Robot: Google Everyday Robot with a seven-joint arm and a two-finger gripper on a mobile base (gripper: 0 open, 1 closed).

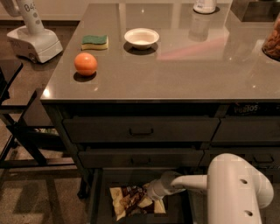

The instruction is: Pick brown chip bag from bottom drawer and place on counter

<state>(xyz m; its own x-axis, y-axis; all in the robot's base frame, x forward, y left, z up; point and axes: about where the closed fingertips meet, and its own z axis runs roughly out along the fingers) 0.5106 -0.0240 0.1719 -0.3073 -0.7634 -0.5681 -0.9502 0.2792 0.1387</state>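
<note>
The bottom drawer [99, 205] is pulled open at the bottom of the view. The brown chip bag [127, 199] lies inside it, dark brown in the middle with cream-yellow ends. My gripper [146, 200] reaches down into the drawer from the right, at the right end of the bag and touching it. The white arm [236, 192] fills the lower right corner. The grey-brown counter [175, 65] spreads above the drawers.
On the counter are an orange [85, 64], a green-and-yellow sponge [94, 42], a white bowl [141, 38], a white bottle [204, 5] at the back and a jar [272, 41] at the right edge. Two shallower handled drawers [141, 129] are shut. A white device [33, 37] stands left.
</note>
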